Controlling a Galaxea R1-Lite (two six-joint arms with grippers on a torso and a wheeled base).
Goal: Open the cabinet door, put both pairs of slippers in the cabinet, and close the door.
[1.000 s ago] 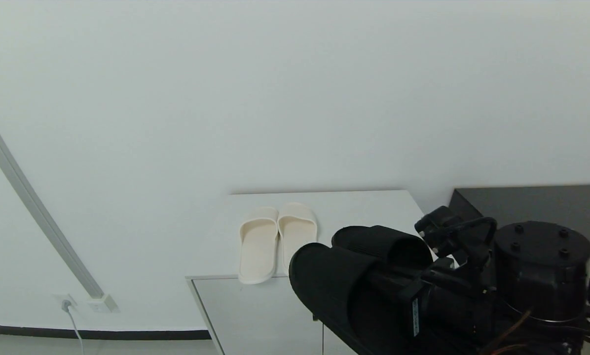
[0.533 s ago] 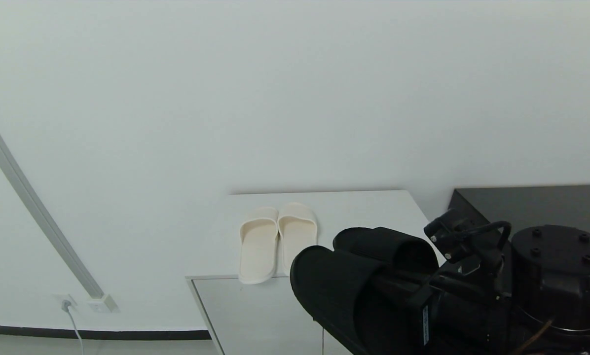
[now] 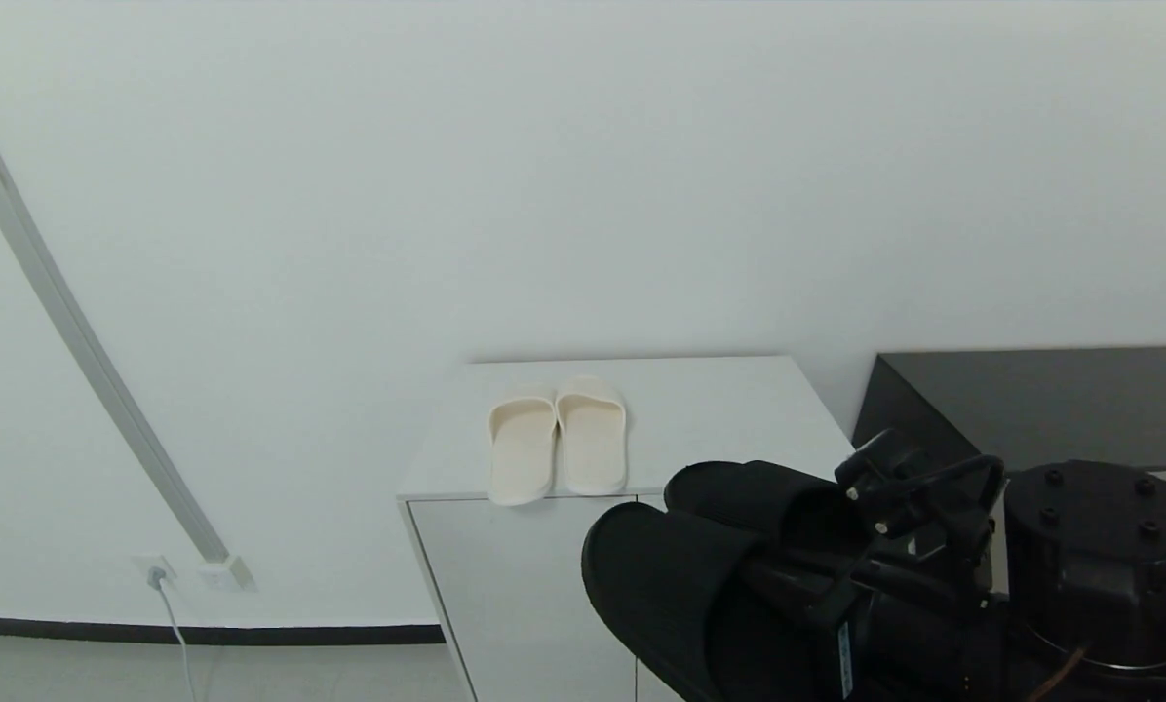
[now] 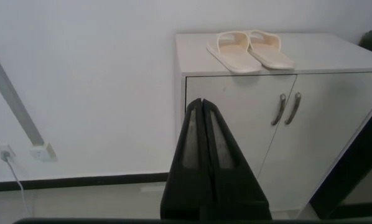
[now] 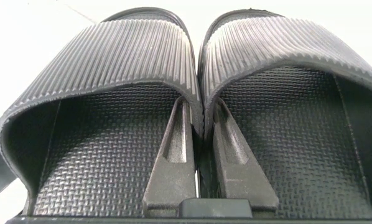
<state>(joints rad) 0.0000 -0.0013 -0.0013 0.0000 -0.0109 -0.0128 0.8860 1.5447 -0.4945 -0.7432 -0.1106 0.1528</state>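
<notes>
1. The right gripper [image 5: 199, 112] is pinching the black slippers [image 5: 136, 68] by their inner sides, in front of the cabinet [image 3: 729, 409]. They are looking light and bendy.
2. The left gripper [image 4: 202, 106] is sitting closed and empty, facing the cabinet.
3. The white slippers [image 3: 559, 444] are lying on the cabinet's top.

- The right hand [image 5: 199, 109] is gripping the black slippers [image 3: 680, 575], with one finger [image 5: 173, 162] sitting inside each slipper and the pair's touching inner walls pinched between the two.
- The right arm [image 3: 934, 624] is reaching in from the lower right of the head view, carrying the pair in the air, out ahead of its wrist.
- The left hand [image 4: 202, 106] is showing its two fingers pressed flat against each other, with nothing between them.
</notes>
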